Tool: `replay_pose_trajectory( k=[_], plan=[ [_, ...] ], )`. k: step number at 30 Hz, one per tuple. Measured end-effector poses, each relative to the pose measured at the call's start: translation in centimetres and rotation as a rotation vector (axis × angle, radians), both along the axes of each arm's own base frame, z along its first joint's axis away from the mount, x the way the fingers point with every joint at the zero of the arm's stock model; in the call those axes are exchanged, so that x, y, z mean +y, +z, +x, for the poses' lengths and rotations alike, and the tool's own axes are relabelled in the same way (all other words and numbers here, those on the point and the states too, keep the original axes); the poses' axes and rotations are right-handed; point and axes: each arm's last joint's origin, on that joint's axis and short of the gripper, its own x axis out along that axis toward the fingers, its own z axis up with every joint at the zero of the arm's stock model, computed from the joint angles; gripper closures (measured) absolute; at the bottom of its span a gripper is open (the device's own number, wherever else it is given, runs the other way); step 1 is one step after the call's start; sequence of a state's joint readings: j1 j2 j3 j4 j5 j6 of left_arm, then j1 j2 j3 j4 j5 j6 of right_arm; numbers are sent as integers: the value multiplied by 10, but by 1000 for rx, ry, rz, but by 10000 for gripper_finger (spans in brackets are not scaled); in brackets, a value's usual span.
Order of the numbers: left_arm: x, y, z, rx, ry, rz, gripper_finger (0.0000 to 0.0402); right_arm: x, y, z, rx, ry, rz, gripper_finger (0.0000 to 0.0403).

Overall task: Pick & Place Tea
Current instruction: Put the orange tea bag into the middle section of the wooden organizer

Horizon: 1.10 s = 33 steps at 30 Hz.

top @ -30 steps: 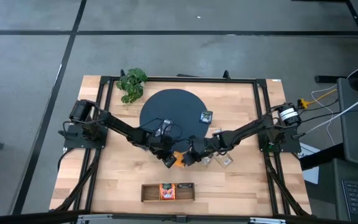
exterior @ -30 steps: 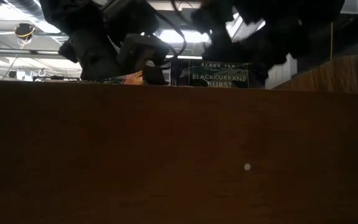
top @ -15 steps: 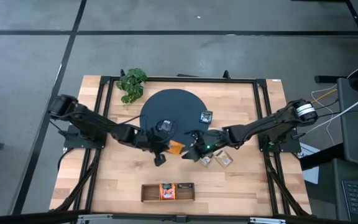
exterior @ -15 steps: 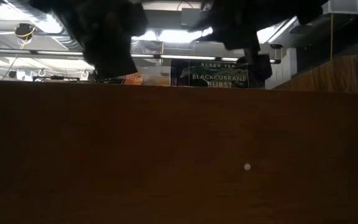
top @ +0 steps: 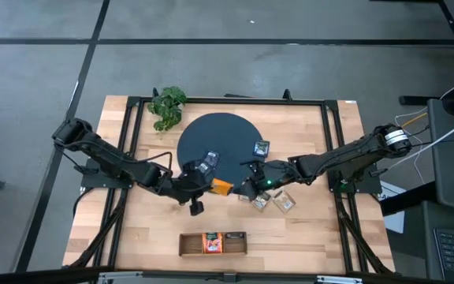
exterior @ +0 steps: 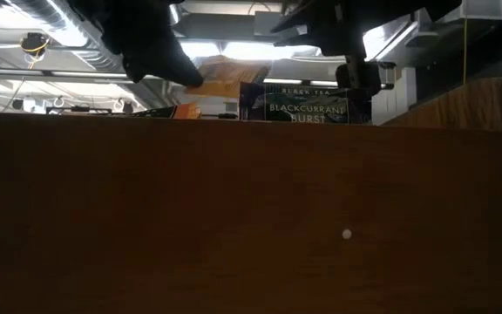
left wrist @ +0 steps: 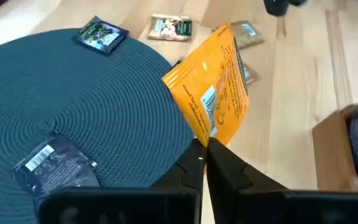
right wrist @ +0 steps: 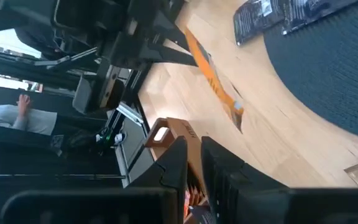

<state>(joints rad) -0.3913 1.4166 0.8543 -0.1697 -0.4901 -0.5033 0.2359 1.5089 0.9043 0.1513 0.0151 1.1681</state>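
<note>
Since one second ago, your left arm has pulled back toward its own side of the table and lifted; the left gripper (left wrist: 205, 152) now holds the orange sachet (left wrist: 213, 93) up in the air, pinched tight at its lower corner. In the high view this sachet (top: 221, 187) hangs just beside the edge of the dark round mat (top: 231, 130), between both arms. Your right arm has also drawn back a little. The right gripper (top: 248, 189) stays near the loose sachets on the bare wood (top: 278, 200); its fingers stand only narrowly apart, and I see nothing between them.

The step in hand is, I judge, the carrying: the picking is done, the placing is not. The wooden tray (top: 213, 243) lies near the front edge of the table, and one red-orange sachet (top: 211, 242) is already in its middle compartment. Your next move should bring the held sachet to the right gripper, which should close on it as the left opens.

You have open wood between the mat and the tray, so the way is free. Keep watch on the right gripper, which is close to your held sachet. Three dark sachets remain on the mat (left wrist: 61, 165), (left wrist: 101, 34).
</note>
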Motion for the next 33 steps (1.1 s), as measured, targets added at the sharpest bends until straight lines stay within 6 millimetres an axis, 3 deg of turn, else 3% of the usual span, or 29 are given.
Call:
replay_pose_trajectory(
  k=[5,15,20,26,33],
  plan=[
    [7,2,5,-45,79,-180,398,0,-3,-2,35,27,-28,329],
    [18,10,16,-119,101,-477,398,-2,-9,-5,97,8,-76,224],
    [24,16,22,-185,100,-569,398,-2,-7,-3,62,-1,-110,206],
    [30,15,23,-166,123,-626,398,-2,-4,-1,18,8,-120,238],
    [33,10,21,-100,139,-647,398,-2,-4,-2,20,8,-121,348]
  ],
)
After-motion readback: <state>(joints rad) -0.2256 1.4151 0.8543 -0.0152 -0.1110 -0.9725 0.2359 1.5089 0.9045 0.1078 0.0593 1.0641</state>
